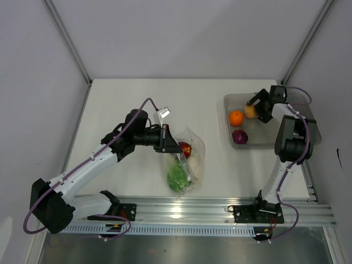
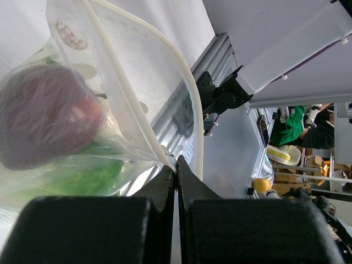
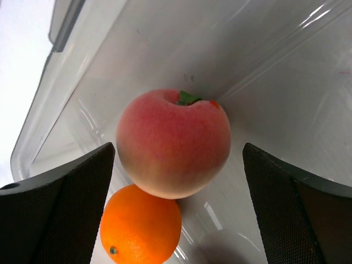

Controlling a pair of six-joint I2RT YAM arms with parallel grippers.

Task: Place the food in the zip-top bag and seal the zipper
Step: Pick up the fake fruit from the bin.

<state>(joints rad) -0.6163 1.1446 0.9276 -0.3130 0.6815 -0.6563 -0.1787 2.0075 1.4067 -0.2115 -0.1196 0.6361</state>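
The clear zip-top bag (image 1: 187, 162) lies at the table's middle, holding a dark red fruit (image 1: 185, 148) and a green cabbage (image 1: 176, 177). My left gripper (image 1: 167, 138) is shut on the bag's rim; in the left wrist view the fingertips pinch the zipper strip (image 2: 165, 157), with the red fruit (image 2: 47, 115) and the cabbage (image 2: 71, 179) behind the plastic. My right gripper (image 1: 258, 107) hangs open over the tray, its fingers either side of the peach-coloured fruit (image 3: 173, 143). The orange (image 3: 140, 231) touches the peach. A purple onion (image 1: 240, 137) lies nearer.
The clear rigid tray (image 1: 275, 144) stands at the right of the table, close to the right wall. An aluminium rail (image 1: 209, 206) with both arm bases runs along the near edge. A white camera sits on the left gripper.
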